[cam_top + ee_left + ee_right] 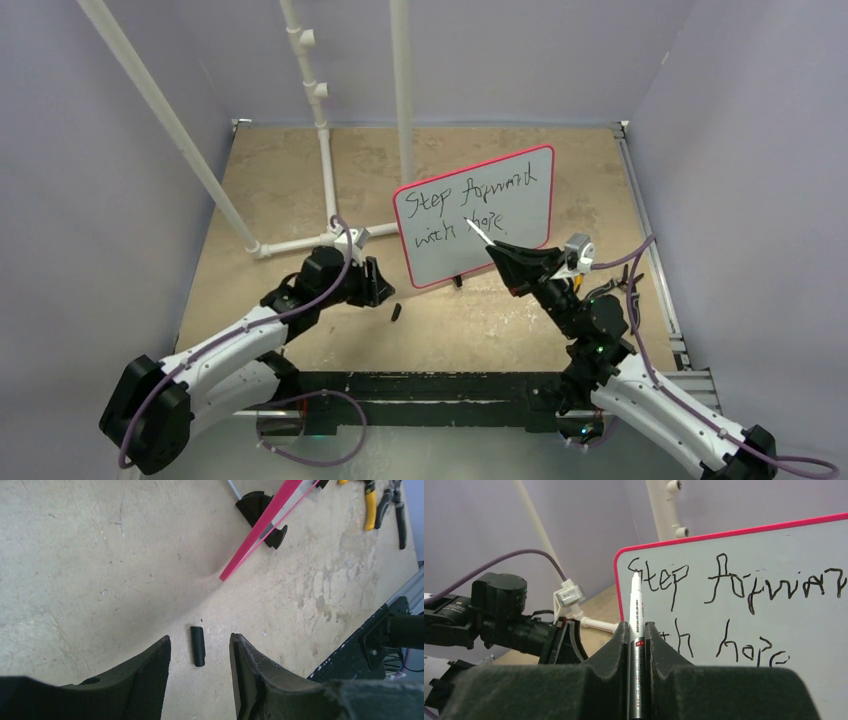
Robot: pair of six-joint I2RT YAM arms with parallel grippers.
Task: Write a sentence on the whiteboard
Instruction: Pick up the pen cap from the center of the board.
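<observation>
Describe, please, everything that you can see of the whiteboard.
The whiteboard is a white rectangle with rounded corners and a thin pink-red frame. It stands on edge on small black feet on the tan table. Black handwriting in two lines reads about "Step forward / with hope". The marker gripped in the right tool points at its face; whether the tip touches cannot be told.

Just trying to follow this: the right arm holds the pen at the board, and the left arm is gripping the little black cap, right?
Not quite. The left gripper isn't gripping the black cap: in the left wrist view its fingers stand apart, the cap lying loose on the table between them. The right gripper does hold the pen at the whiteboard.
</observation>
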